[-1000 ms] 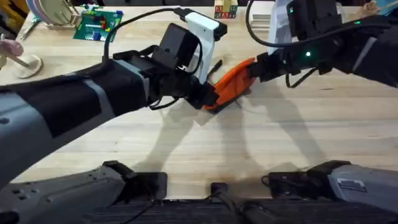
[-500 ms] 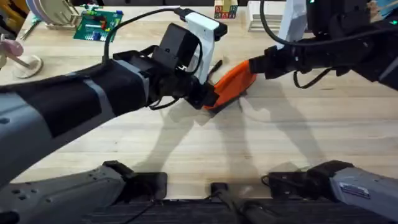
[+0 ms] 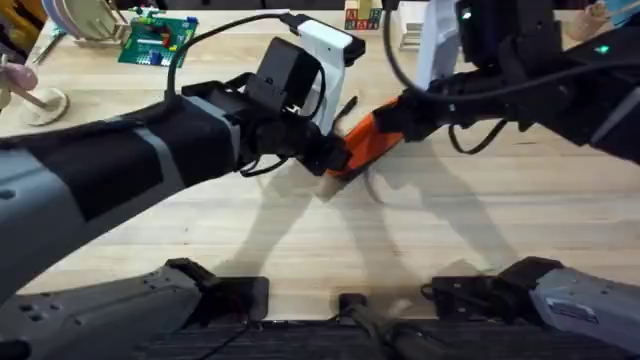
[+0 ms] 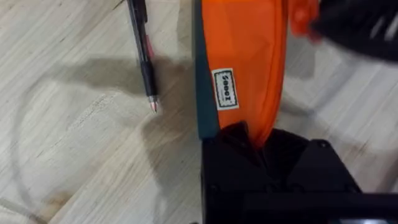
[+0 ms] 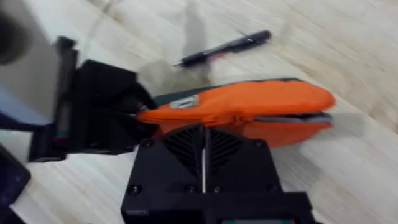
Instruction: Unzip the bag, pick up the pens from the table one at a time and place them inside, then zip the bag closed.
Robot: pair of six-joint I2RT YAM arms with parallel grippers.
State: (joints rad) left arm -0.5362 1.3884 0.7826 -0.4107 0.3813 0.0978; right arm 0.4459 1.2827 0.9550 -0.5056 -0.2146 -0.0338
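The orange bag (image 4: 245,68) is held above the table (image 3: 470,230), one end pinched in the left gripper (image 4: 252,140) jaws. The right gripper (image 3: 392,118) sits over its middle; its jaws are shut. A black pen (image 4: 143,53) lies beside the bag.

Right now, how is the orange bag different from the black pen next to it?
The bag is fat, soft and orange, while the pen is thin, stiff and black. The bag is pinched at one end by the left tool, but the pen lies loose with nothing touching it. The bag is longer than the pen. Only the pen rests on the wooden table; the bag is held above it.
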